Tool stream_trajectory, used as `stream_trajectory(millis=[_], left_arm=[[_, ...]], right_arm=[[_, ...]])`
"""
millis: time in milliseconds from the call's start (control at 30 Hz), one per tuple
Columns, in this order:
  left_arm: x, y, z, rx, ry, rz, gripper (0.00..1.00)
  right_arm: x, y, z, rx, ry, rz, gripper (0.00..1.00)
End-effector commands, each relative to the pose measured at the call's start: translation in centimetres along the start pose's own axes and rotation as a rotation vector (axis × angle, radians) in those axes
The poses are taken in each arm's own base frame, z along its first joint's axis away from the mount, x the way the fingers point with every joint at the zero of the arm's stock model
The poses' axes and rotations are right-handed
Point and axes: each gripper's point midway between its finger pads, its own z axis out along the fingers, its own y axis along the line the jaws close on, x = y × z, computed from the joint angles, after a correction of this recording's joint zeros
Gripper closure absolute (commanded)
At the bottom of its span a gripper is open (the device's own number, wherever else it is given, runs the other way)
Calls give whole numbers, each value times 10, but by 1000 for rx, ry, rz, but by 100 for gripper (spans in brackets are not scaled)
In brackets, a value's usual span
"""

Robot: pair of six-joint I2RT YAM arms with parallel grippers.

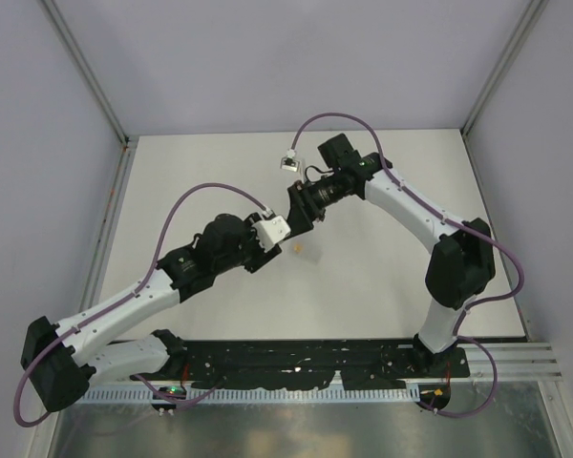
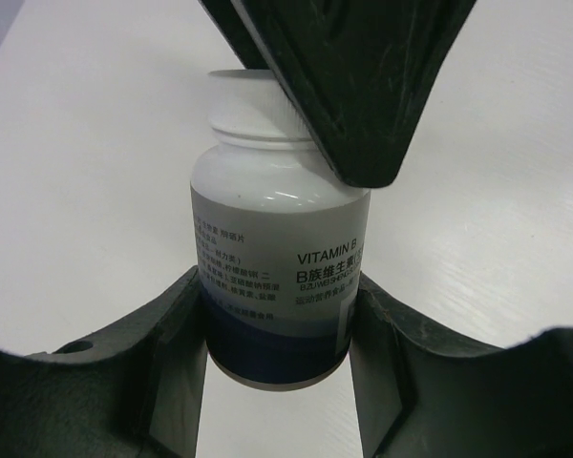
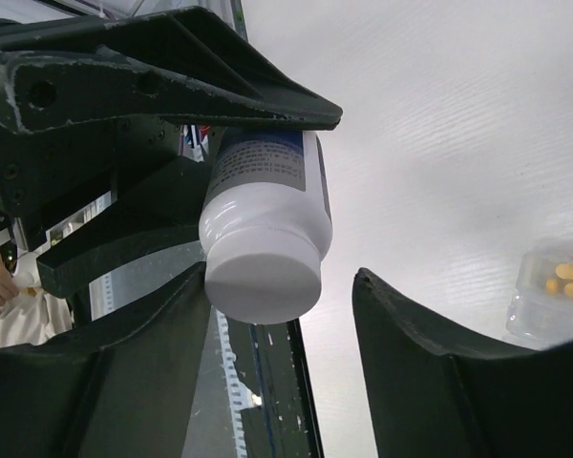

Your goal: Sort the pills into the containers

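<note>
Table (image 1: 220,191): bears the packet; both arms reach over its middle from the near edge.
Bottle (image 2: 267,239): over mid-table, between the two grippers, cap (image 3: 265,277) pointing toward the right arm.
Left gripper (image 2: 279,296): left of the bottle, fingers clamped on either side of its lower body.
Right gripper (image 3: 282,277): right of the bottle, fingers spread around the cap, gap on one side.
Packet (image 1: 311,253): on the table, just nearer and right of the grippers.
Pills (image 3: 565,277): inside the packet, at one end.

Wht bottle (image 2: 267,191) (blue band), orng pills (image 3: 565,273)
</note>
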Motion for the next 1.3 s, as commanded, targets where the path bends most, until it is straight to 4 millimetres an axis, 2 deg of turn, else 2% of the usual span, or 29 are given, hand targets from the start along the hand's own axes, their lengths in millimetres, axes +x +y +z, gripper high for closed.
stream_trajectory(millis=[0, 100, 333, 367, 533, 700, 933, 1100, 1267], left_arm=[[-38, 20, -2, -84, -131, 22, 100], [-39, 19, -2, -79, -133, 21, 100], [-43, 13, -5, -40, -152, 15, 100], [-47, 4, -7, 14, -172, 17, 100], [-55, -28, -17, 229, -235, -5, 100], [-65, -57, -38, 478, -308, -57, 100], [-74, -71, -57, 714, -345, -159, 100], [-75, -76, -61, 769, -341, -171, 100], [-73, -77, -58, 776, -327, -178, 100]], right_arm=[[-15, 9, -11, 35, -47, -114, 32], [-13, 15, -18, 64, -54, -166, 22], [-11, 34, -48, 183, -99, -351, 17], [-10, 34, -50, 197, -98, -365, 17], [-6, 58, -62, 201, -118, -509, 17], [5, 79, -61, 187, -91, -642, 17], [18, 98, -56, 156, -53, -732, 17], [20, 102, -54, 137, -47, -738, 20], [18, 103, -51, 122, -44, -741, 29]])
